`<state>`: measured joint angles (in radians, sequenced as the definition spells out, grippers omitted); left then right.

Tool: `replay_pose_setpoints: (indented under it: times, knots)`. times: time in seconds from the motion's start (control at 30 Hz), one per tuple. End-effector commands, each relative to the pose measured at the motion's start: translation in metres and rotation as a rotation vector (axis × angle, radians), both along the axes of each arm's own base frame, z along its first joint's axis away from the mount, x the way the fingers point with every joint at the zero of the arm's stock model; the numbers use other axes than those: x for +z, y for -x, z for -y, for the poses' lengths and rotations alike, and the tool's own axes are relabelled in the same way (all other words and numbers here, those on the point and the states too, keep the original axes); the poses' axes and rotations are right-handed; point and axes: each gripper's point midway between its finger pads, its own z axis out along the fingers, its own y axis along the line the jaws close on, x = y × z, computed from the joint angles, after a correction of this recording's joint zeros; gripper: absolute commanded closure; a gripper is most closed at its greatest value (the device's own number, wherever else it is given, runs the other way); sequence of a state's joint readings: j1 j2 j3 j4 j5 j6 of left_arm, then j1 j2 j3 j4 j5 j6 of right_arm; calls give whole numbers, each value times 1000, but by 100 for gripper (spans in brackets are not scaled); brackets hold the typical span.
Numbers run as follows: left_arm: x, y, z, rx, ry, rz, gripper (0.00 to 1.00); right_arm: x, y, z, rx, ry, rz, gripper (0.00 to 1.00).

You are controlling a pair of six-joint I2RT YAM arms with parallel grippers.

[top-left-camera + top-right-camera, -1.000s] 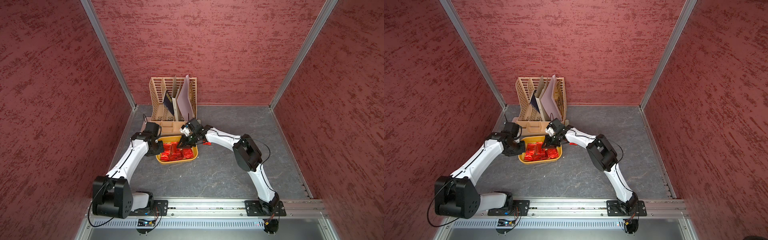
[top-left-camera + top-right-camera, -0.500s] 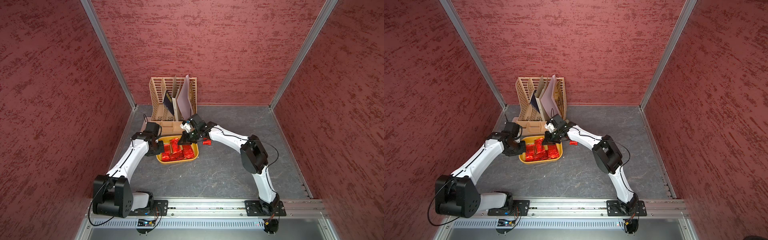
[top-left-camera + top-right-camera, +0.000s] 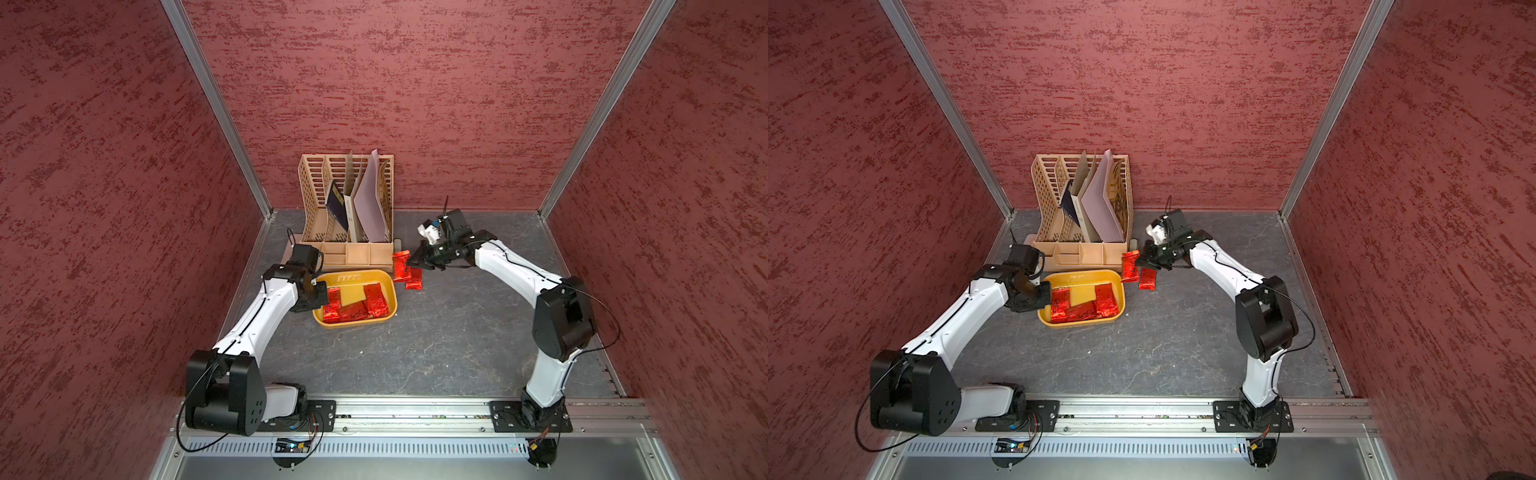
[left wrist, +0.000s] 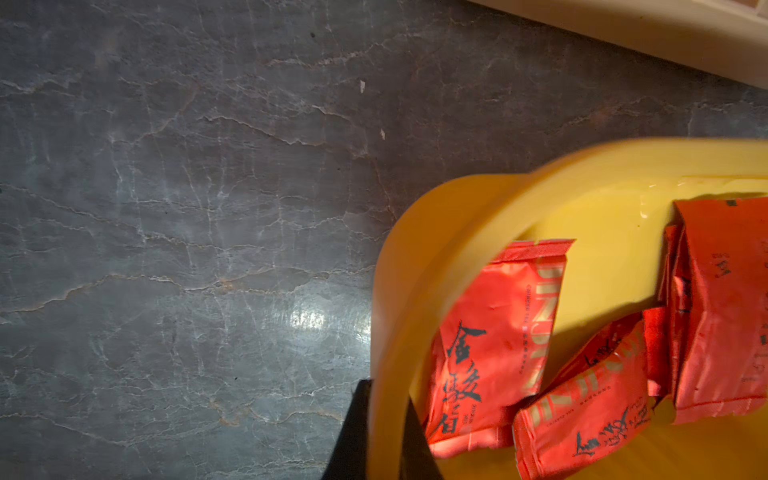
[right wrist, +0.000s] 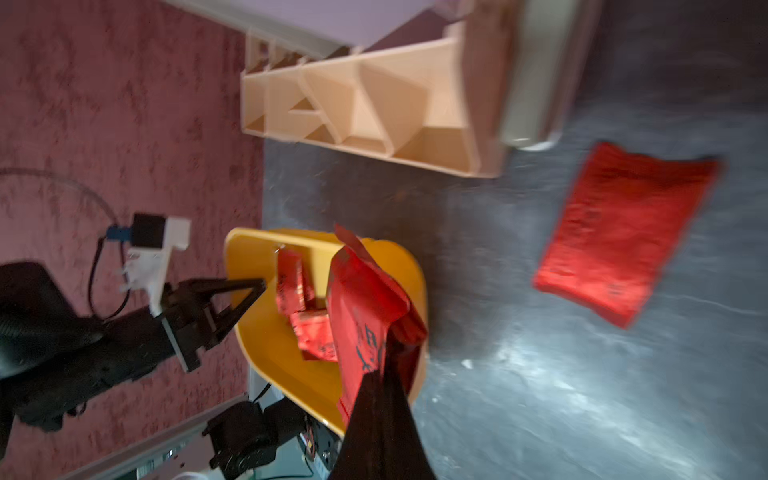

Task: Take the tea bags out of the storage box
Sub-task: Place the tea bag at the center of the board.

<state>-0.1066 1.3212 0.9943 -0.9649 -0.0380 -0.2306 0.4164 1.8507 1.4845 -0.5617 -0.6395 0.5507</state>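
Left gripper (image 3: 319, 291) is clamped on the rim of the storage box (image 3: 353, 325); right gripper (image 3: 412, 262) pinches one tea bag (image 3: 400, 266) beside the box's back right corner; other tea bags (image 3: 353, 311) lie inside.

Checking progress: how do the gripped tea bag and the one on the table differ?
The held tea bag hangs above the table; the loose tea bag lies flat on it. The right pincer clamps the held tea bag; the loose tea bag is untouched. Both are red foil.

Red tea bags (image 3: 376, 300) lie inside yellow storage box (image 3: 353, 275).
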Motion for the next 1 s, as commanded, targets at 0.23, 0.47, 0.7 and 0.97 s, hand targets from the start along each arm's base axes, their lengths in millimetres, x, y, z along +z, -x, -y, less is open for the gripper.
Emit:
replay_pose_setpoints:
  times: [0.23,0.47,0.7,0.97]
  knots:
    - [5,-5,4,-5,18,36,100,-87,-29,82,-70,88,-116,100]
    - [5,-6,4,-5,20,36,100,-109,-36,105,-88,90,-149,100]
    - [5,-6,5,-8,23,37,100,-116,-37,108,-82,70,-166,100]
    - [3,-5,5,-8,24,32,100,-119,-35,107,-75,63,-172,99]
